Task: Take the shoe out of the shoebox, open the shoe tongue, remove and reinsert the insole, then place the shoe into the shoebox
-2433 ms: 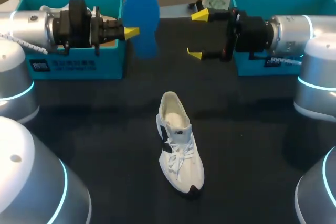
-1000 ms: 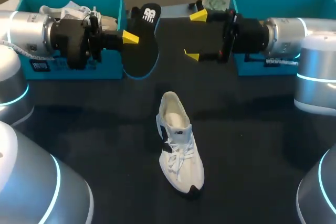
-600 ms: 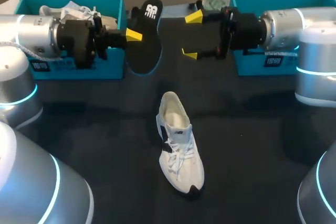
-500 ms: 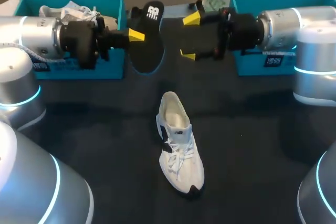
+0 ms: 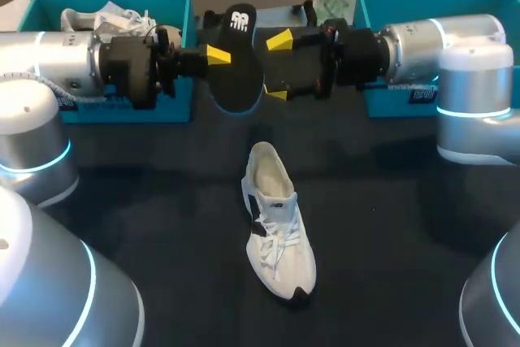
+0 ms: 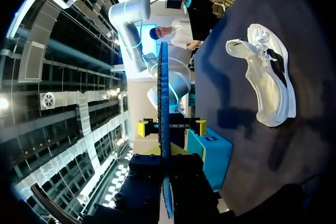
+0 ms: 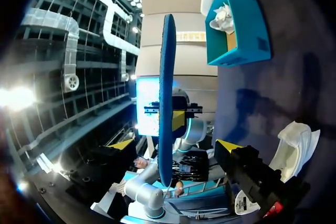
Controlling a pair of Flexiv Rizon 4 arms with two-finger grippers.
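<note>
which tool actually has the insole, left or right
The left tool: it is shut on the black insole. The right tool is open, its yellow tips spread beside the insole without touching it.

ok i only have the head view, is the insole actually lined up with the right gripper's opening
Observer: Yes. In the right wrist view the insole is edge-on, in line with the gap of the open right gripper, and it touches neither finger.
Operator: and is it bending where the left one holds it
Observer: No bend shows. In the left wrist view it runs nearly straight out from the left gripper, thin edge toward the camera.
</note>
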